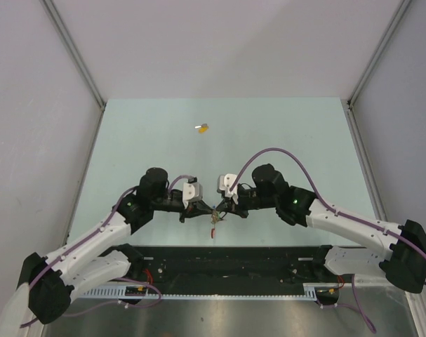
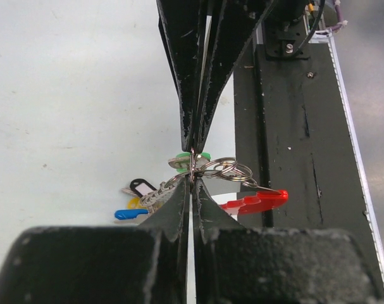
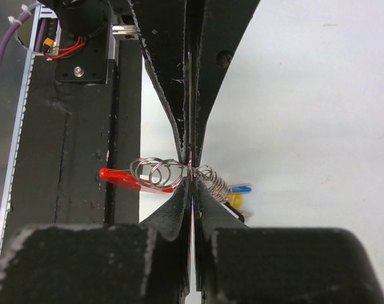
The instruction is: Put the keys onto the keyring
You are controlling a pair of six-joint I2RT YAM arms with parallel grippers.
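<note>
Both grippers meet tip to tip over the table's near edge. My left gripper (image 1: 207,210) (image 2: 192,177) is shut on a thin wire ring of the keyring (image 1: 214,213) (image 2: 226,170), seen edge-on. My right gripper (image 1: 220,208) (image 3: 192,181) is shut on the same ring (image 3: 155,172) from the opposite side. The keyring's red band (image 2: 255,201) (image 3: 119,178) hangs off one side, and its blue key (image 2: 130,214) (image 3: 241,189) off the other. A green-headed key (image 2: 182,158) sits at the junction; I cannot tell if it is threaded. A yellow-headed key (image 1: 202,128) lies alone far out on the table.
The black base rail (image 1: 234,260) (image 2: 286,158) (image 3: 71,145) runs just to the near side of the grippers. A wire coil (image 3: 216,180) and a black tag (image 2: 140,187) hang in the bunch. Grey walls close the pale green table (image 1: 283,140) on three sides.
</note>
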